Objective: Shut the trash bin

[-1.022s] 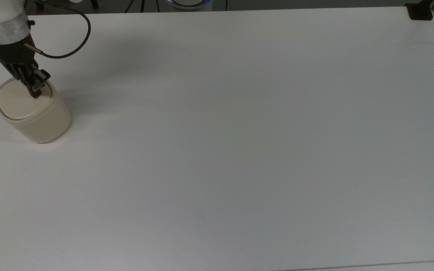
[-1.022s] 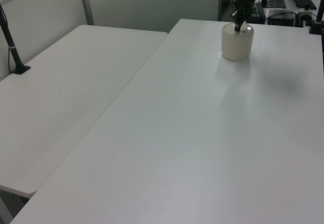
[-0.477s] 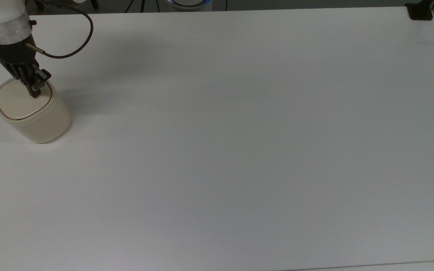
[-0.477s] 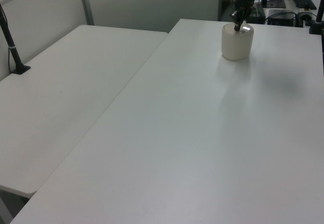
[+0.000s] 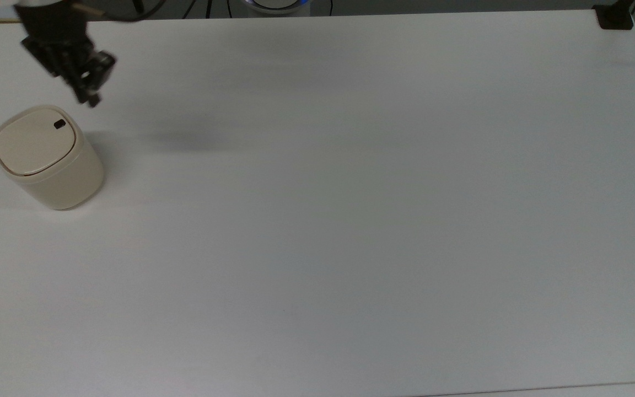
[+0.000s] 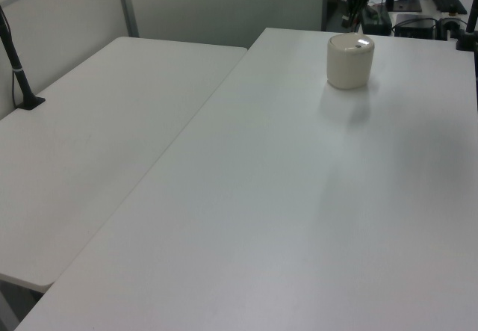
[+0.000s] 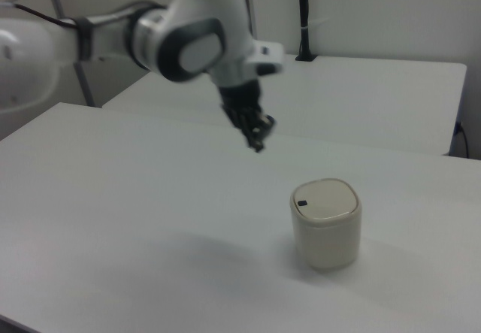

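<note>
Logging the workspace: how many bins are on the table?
1. The small cream-beige plastic trash bin with its flat lid down stands alone near the top view's left edge of the white table.

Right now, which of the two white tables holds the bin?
The table on the left view's right holds the bin; the other table, beside it, carries a black pole instead.

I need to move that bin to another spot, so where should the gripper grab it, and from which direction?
Probably across the trash bin's smooth side walls, just under the closed lid, coming straight down. It stands upright alone on the table, so every side is free; the gripper would need to open wide.
</note>
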`<move>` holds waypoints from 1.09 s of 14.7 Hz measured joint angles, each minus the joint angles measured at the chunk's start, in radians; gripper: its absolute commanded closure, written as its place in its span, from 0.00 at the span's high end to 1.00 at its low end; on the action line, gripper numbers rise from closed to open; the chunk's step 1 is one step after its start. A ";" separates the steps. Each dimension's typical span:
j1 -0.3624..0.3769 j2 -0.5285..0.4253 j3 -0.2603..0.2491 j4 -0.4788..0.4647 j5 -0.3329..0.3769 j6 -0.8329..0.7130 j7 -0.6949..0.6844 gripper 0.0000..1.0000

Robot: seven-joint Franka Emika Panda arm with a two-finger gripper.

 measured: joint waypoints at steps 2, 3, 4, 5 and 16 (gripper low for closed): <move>0.066 -0.050 0.004 -0.001 0.000 -0.111 0.000 1.00; 0.108 -0.076 0.008 -0.002 0.000 -0.174 0.000 1.00; 0.133 -0.091 0.013 -0.003 0.000 -0.209 0.000 1.00; 0.148 -0.102 0.026 -0.004 0.000 -0.237 0.000 1.00; 0.222 -0.145 0.096 -0.013 -0.002 -0.317 0.000 1.00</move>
